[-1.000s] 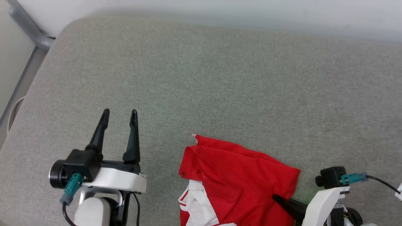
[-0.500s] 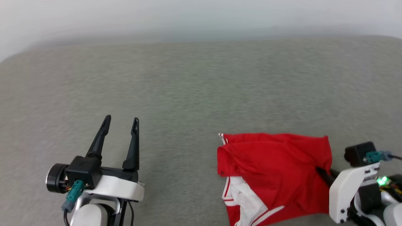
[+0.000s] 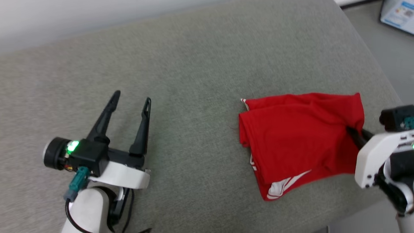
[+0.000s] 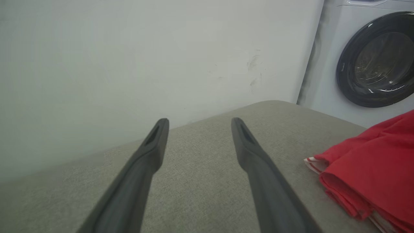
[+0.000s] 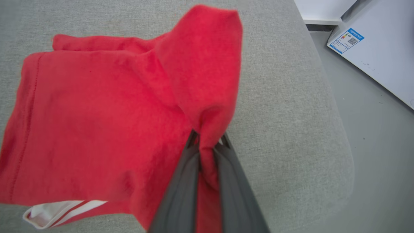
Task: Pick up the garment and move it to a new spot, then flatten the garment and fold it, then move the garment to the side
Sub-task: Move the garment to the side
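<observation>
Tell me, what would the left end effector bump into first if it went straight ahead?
Probably the pale wall past the far edge of the grey cushion; the way there looks free, though depth is unclear. The red jersey lies off to the side.

The garment point(image 3: 297, 142) is a red top, folded over on itself into a loose, roughly square bundle of several layers. It lies on the grey padded surface point(image 3: 194, 64). Its right-hand corner is pinched between the closed fingers of the right tool point(image 5: 207, 139), and the cloth rises from that pinch into a rounded, creased peak. The rest spreads flat away from the tool's tips, towards the left tool point(image 3: 132, 97), from which it lies well apart. A white patch with red stripes peeks from under the red layers at the near corner. A bit of red-and-white striped trim shows at the far corner nearest the left tool.
</observation>
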Controlling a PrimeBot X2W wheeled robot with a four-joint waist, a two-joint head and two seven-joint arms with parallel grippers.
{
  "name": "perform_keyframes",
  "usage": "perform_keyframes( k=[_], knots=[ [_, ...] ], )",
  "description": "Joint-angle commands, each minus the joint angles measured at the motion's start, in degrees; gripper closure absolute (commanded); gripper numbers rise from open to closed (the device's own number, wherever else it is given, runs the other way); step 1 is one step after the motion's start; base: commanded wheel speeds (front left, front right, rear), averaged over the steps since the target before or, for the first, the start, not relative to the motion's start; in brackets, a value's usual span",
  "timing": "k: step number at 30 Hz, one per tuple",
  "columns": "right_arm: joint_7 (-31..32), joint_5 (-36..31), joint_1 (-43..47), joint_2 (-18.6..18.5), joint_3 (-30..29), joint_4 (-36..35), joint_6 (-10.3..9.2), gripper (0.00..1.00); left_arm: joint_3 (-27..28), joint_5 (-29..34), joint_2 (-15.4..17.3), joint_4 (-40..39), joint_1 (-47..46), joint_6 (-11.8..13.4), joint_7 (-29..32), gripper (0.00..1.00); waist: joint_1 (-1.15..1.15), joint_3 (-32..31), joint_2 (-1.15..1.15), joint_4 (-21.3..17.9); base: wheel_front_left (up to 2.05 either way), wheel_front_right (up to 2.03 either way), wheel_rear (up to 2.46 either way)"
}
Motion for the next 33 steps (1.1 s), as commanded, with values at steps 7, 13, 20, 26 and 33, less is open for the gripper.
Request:
perform_keyframes(
  k=[7, 13, 20, 26, 33],
  knots=[
    [-6.74, 2.55, -13.12, 0.46, -4.91, 11.51, -0.07, 1.00, -2.12, 0.27, 4.28, -5.61, -5.77, -0.45, 3.86, 0.00, 0.00, 12.58, 0.00, -5.10, 0.00, 0.00, 0.00],
    [-11.00, 2.56, -22.11, -2.13, -11.04, 21.50, -0.07, 1.00, -4.20, 0.43, 6.35, -10.05, -10.31, -0.47, 5.86, 0.00, 0.00, 19.08, 0.00, -3.55, 0.00, 0.00, 0.00],
    [-13.00, -0.80, -27.88, -6.74, -20.05, 30.24, -0.07, 1.00, -6.45, 0.62, 8.03, -12.84, -15.26, -0.58, 6.13, 0.00, 0.00, 24.83, 0.00, -0.52, 0.00, 0.00, 0.00],
    [-17.85, -4.74, -32.38, -7.65, -25.23, 38.17, -0.07, 0.54, -7.16, 0.43, 8.64, -12.49, -16.82, -0.25, 5.18, 0.00, 0.00, 27.29, 0.00, 1.07, 0.00, 0.00, 0.00],
    [-26.81, -7.52, -33.89, -7.53, -28.37, 42.65, -0.07, 0.00, -7.86, 0.35, 8.27, -9.66, -16.23, 0.35, 4.00, 0.00, 0.00, 25.66, 0.00, 2.22, 0.00, 0.00, 0.00]
  ],
)
